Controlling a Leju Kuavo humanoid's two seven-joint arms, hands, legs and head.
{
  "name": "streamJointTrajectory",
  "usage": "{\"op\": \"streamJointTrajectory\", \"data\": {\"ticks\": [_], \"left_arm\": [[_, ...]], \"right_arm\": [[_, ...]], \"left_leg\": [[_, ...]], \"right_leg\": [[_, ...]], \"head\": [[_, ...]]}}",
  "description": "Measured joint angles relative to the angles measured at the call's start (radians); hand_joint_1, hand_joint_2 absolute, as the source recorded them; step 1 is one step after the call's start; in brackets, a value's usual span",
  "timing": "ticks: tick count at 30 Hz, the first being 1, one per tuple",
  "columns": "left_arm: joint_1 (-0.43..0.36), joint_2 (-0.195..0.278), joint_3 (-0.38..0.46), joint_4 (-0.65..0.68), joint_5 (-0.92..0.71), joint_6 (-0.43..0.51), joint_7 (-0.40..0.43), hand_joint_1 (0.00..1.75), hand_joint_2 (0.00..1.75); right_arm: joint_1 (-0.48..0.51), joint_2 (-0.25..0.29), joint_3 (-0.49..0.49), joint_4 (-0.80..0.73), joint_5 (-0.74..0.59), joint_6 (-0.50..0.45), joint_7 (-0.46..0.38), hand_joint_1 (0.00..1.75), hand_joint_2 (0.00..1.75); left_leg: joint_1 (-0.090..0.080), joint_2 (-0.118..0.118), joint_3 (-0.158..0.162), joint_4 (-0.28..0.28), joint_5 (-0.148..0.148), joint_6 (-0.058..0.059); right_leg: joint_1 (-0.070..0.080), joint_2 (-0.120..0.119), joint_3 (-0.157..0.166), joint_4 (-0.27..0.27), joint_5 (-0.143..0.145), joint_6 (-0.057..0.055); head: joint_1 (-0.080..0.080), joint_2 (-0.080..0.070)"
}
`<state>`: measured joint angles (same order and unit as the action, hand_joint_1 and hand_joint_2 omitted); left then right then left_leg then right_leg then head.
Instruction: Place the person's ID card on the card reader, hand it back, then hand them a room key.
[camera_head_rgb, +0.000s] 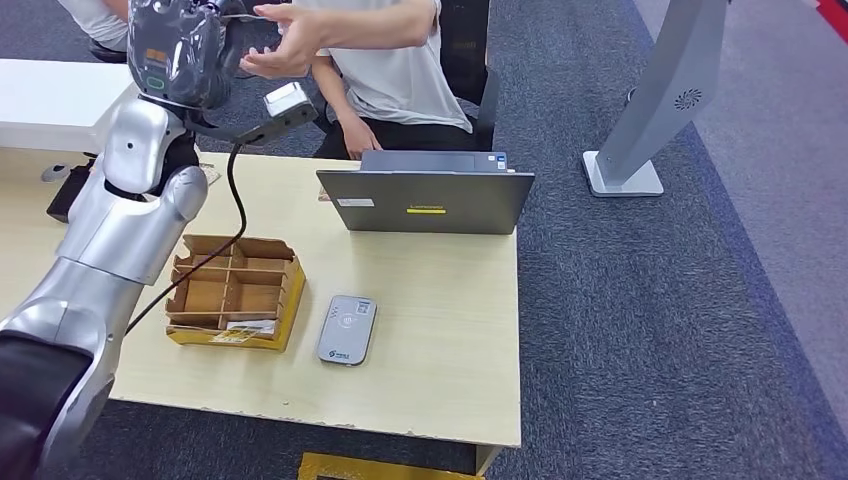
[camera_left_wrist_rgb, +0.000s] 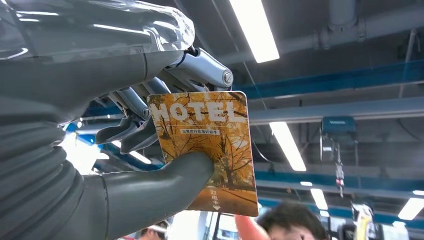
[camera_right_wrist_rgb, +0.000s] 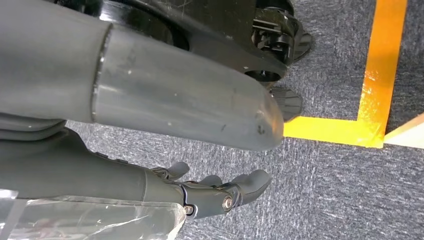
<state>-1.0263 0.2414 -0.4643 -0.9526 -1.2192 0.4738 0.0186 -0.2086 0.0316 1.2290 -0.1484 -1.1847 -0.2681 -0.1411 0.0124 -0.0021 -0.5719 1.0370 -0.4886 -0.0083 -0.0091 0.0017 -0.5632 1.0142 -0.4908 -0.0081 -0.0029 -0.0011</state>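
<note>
Holding the room key (camera_left_wrist_rgb: 207, 150) up high with my left hand (camera_head_rgb: 180, 50), arm raised over the far left corner of the table (camera_head_rgb: 440, 340). From the left wrist camera the card is pinched between the thick thumb (camera_left_wrist_rgb: 170, 180) on its printed face and the darker fingers (camera_left_wrist_rgb: 132, 122) behind it. Card face is orange, autumn trees, "HOTEL" in white letters across one end. Ceiling lights and pipes sit behind it, so that camera points upward.

In the head view a person in a white shirt sits behind the table, and the person's hand (camera_head_rgb: 285, 45) is stretched out right beside my left hand; I cannot tell whether it touches the card.

Right hand (camera_right_wrist_rgb: 210, 192) hangs down by my side over grey carpet, holding nothing, fingers loosely apart and only slightly curved. Yellow floor tape (camera_right_wrist_rgb: 372, 75) runs near it.

On the table: card reader (camera_head_rgb: 347, 329), grey, lying flat near the front edge, nothing on top of it. Just left of it a cardboard box (camera_head_rgb: 236, 290) with dividers, with something flat in its front compartment, too small to identify. Laptop (camera_head_rgb: 425, 195) stands open toward the person, its lid back facing me. ID card: cannot spot it.
</note>
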Motion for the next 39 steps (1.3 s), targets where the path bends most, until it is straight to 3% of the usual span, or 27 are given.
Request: {"op": "streamJointTrajectory", "data": {"ticks": [19, 23, 39], "left_arm": [[-0.043, 0.002, 0.000, 0.188, -0.028, -0.015, 0.061, 1.75, 1.75], [-0.042, 0.001, 0.000, 0.212, -0.033, -0.011, 0.073, 0.00, 1.75], [-0.040, 0.002, 0.040, 0.248, -0.022, 0.007, 0.082, 0.00, 1.75]], "right_arm": [[0.009, 0.010, 0.018, 0.000, -0.006, 0.004, -0.011, 0.00, 0.00], [0.009, 0.010, 0.018, 0.000, -0.010, 0.007, -0.011, 0.00, 0.00], [0.006, 0.010, 0.019, 0.000, -0.012, 0.009, -0.010, 0.00, 0.00]], "left_leg": [[0.000, 0.003, -0.003, 0.000, 0.000, 0.000], [0.000, 0.003, -0.005, 0.000, 0.000, 0.000], [0.000, 0.003, -0.005, 0.000, 0.000, 0.000]], "right_leg": [[0.000, 0.004, -0.004, 0.000, 0.000, 0.000], [0.000, 0.004, -0.006, 0.000, 0.000, 0.000], [0.000, 0.003, -0.005, 0.000, 0.001, 0.000]], "head": [[0.000, 0.000], [0.000, 0.000], [0.000, 0.000]]}}
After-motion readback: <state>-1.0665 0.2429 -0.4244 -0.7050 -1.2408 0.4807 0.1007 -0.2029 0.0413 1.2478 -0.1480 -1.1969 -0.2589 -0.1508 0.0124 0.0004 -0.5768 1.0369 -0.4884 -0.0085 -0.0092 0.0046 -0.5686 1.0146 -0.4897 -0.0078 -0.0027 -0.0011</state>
